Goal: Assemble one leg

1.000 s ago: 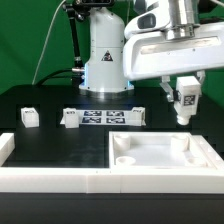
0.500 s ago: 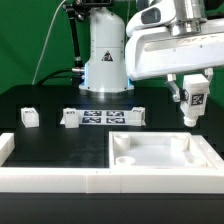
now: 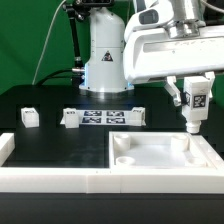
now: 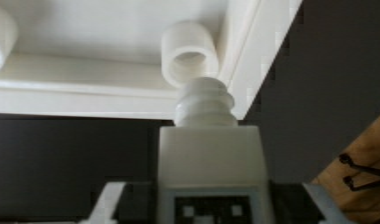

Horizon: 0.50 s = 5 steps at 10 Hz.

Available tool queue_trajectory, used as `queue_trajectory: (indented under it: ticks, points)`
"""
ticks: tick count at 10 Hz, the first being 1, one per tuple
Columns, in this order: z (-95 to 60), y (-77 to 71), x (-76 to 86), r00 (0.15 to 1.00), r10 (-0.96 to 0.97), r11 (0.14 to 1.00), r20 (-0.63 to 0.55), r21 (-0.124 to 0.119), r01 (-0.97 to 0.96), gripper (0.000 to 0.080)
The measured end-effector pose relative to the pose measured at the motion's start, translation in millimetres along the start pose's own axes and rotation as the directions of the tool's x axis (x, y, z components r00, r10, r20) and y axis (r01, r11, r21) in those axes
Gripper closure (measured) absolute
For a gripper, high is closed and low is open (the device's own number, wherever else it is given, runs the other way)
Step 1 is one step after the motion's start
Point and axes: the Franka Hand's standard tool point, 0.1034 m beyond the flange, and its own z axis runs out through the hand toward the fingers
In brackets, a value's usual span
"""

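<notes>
End effector (image 3: 194, 101) is clamped on the small white plastic block-shaped leg (image 3: 195, 104) w/ a black-and-white square tag, held upright, ridged tip pointing down. Leg's up off the black tabletop (image 3: 60, 145), over the far corner of the large white square tray-like panel (image 3: 165, 152) on the exterior view's right. Wrist view now: leg (image 4: 208, 150) fills the middle, end effector (image 4: 213, 205) gripping either side, tip v. close to the panel's (image 4: 98, 40) round corner hole (image 4: 187, 52). Touching or not, can't tell. Elsewhere on the tabletop: a spare white peg (image 3: 29, 117) sits alone twd the exterior view's left, a second peg (image 3: 70, 119) just beside the thin flat white marker board (image 3: 105, 117), a third peg (image 3: 137, 116) at the board's other end. White robot base (image 3: 105, 55) stands at the back.
</notes>
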Motion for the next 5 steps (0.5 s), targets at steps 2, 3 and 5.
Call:
queue_trajectory:
  ticks: [2,3,5]
  points:
    - [10.9,2.2,12.7,1.0,0.006,1.0,0.004,0.007,-0.006,0.0512]
    - [17.9,4.1,10.4,1.0,0.01,1.0,0.009,0.008,-0.01,0.0512]
    - [36.3,4.3,-6.8,1.0,0.018,1.0,0.024,0.008,-0.018,0.0512]
